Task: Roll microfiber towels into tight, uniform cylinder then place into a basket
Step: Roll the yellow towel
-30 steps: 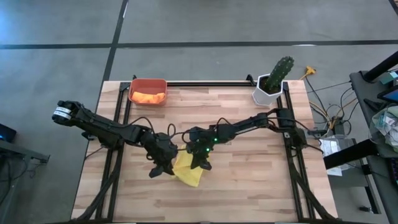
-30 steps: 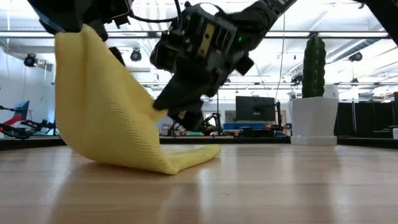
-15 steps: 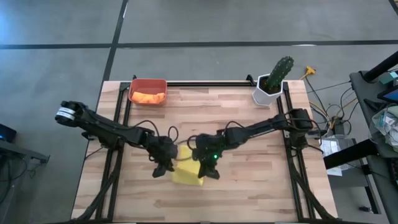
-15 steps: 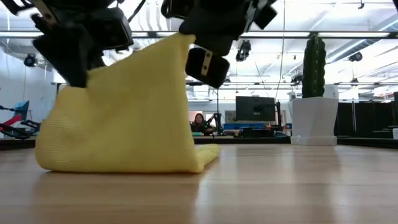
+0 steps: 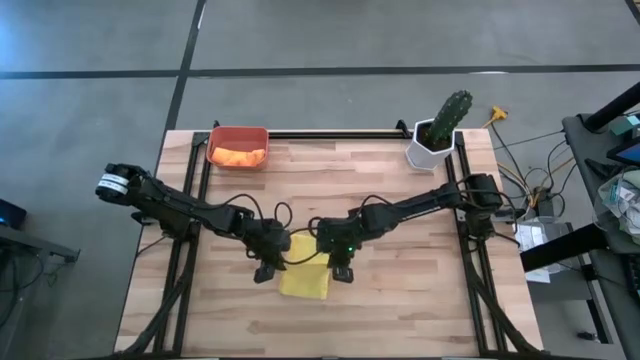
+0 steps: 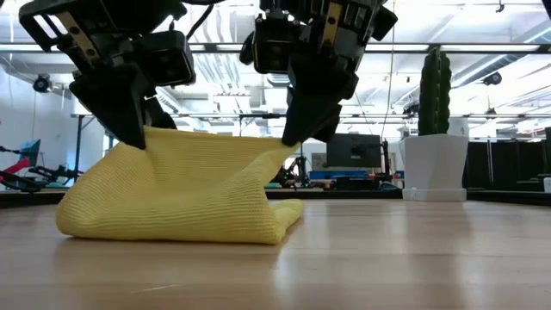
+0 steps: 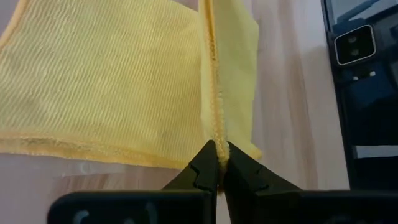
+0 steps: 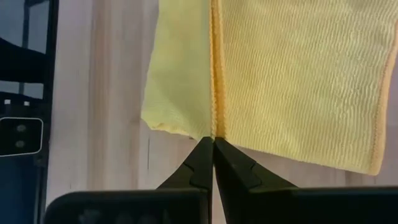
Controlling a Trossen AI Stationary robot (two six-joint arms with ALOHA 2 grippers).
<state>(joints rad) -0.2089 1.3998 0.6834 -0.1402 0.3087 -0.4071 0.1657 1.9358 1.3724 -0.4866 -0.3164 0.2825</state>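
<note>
- The left gripper (image 5: 266, 272), dark and 2-fingered, is pinched tight on the stitched hem at one corner of the yellow towel (image 5: 305, 278); its wrist camera shows the ribbed weave bunched between the closed fingertips (image 7: 208, 160).
- The right gripper (image 5: 341, 271) is clamped the same way on the hem at the towel's opposite side, its tapered fingers (image 8: 205, 160) meeting on the seam.
- Seen at table height, both grippers (image 6: 129, 129) (image 6: 297, 129) hold the towel's upper edge just off the wood, while its soft lower fold (image 6: 172, 215) rests in a rounded heap on the surface.
- The butcher-block table (image 5: 400, 300) shows pale wooden strips beneath the towel.
- The basket (image 5: 237, 146), a shallow red-orange tray with rounded corners, sits well away from the towel at the table's far left corner, with the orange towel (image 5: 238, 156) lying inside it.
- A white hexagonal pot (image 5: 432, 146) with a green cactus stands at the far right corner.
</note>
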